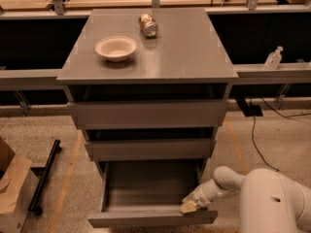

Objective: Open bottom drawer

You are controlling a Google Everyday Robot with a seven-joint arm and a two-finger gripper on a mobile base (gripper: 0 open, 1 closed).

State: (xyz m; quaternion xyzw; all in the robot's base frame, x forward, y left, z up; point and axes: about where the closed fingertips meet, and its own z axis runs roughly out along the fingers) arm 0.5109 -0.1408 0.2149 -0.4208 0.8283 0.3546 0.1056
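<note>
The grey cabinet has three flat, handle-less drawer fronts. The bottom drawer point(146, 218) is pulled well out, and its grey box inside point(150, 188) is open to view and holds nothing. My gripper point(188, 207) reaches in from the white arm at lower right and rests on the top right edge of the bottom drawer's front. The top drawer front point(148, 113) and middle drawer front point(149, 148) stand slightly out, stepped above it.
A cream bowl point(115, 47) and a can lying on its side point(147, 25) sit on the cabinet top point(194, 57). A cardboard box point(12, 193) and a black bar point(44, 176) lie on the floor at left. A cable point(255, 140) runs at right. A bottle point(273, 58) stands on the right ledge.
</note>
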